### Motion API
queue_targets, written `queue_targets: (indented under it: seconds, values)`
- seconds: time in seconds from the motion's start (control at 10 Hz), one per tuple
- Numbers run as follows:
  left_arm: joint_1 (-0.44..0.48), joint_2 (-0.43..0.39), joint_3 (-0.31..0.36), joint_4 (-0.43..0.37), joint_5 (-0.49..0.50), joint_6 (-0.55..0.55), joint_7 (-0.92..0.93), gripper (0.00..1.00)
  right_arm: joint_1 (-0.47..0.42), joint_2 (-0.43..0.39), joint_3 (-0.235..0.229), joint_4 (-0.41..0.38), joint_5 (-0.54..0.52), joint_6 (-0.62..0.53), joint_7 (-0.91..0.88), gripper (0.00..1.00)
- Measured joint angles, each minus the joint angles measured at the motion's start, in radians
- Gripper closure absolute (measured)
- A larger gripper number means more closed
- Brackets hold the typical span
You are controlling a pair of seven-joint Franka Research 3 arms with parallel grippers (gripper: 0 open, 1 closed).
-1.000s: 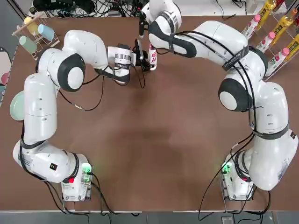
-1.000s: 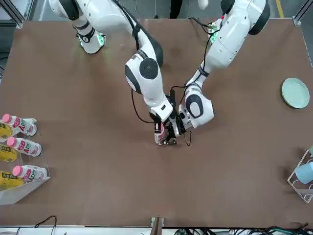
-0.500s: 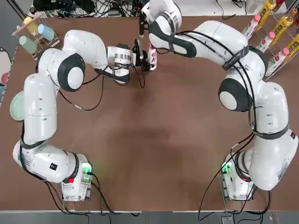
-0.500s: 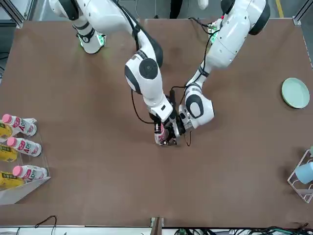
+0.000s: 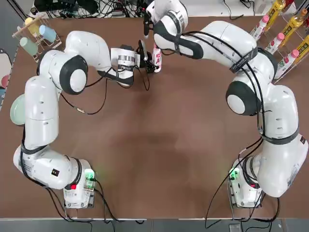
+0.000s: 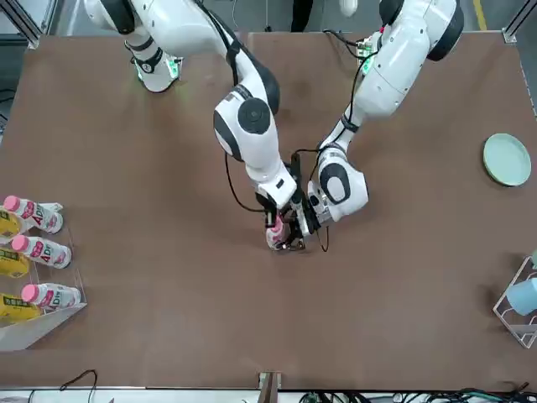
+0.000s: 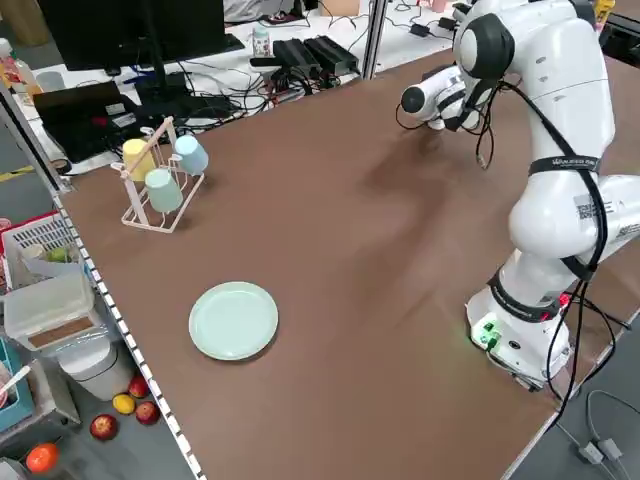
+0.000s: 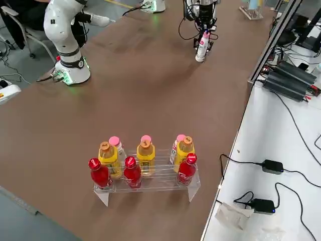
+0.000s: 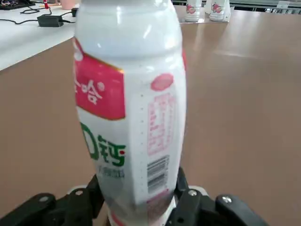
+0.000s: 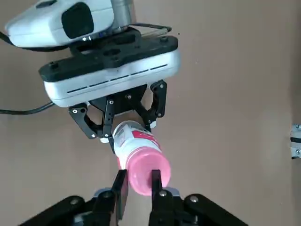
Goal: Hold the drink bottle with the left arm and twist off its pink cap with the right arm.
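Drink bottle (image 6: pixel 277 238) upright on the table (image 6: pixel 168 319), far side from the bases. Left gripper (image 10: pixel 123 123) clenched level on the lower bottle body, fingers (image 9: pixel 188 200) at either side. Right gripper (image 10: pixel 138 186) directly above, pointing down, partly closed just above the pink cap (image 10: pixel 146 170) atop the neck.
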Motion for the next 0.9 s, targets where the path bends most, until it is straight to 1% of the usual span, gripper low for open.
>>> queue_targets:
  seconds: [0.1,0.2,0.3,0.4,0.5,0.6,0.7,0.9]
  values:
    - [-0.001,0.0,0.0,0.0,0.0,0.0,0.001,0.4,-0.001,0.001,-0.002,0.0,0.0,0.002,0.04,0.57]
    - [-0.001,0.0,0.0,0.0,0.0,0.0,0.001,0.4,-0.003,0.001,-0.003,0.0,0.0,0.002,0.08,0.41]
    - [-0.001,0.0,0.0,0.0,0.0,0.0,0.001,0.4,-0.004,0.001,-0.003,0.0,0.0,0.002,0.101,0.28]
    - [-0.001,0.0,0.0,0.0,0.0,0.0,0.001,0.4,-0.008,0.001,-0.003,0.0,0.017,0.001,0.122,0.13]
    - [-0.001,0.0,0.0,0.0,0.0,0.0,0.001,0.4,-0.019,0.0,-0.004,0.002,0.055,0.001,0.145,0.01]
    - [-0.001,0.0,0.0,0.0,0.0,0.0,0.001,0.4,-0.032,-0.004,-0.005,0.006,0.085,-0.011,0.194,0.0]
    - [-0.001,0.0,0.0,0.0,0.0,0.0,0.001,0.4,-0.047,-0.009,-0.005,0.015,0.092,-0.044,0.291,0.0]
    - [-0.001,0.0,0.0,0.0,0.0,0.0,0.001,0.4,-0.053,-0.043,-0.004,0.027,0.092,-0.119,0.552,0.0]
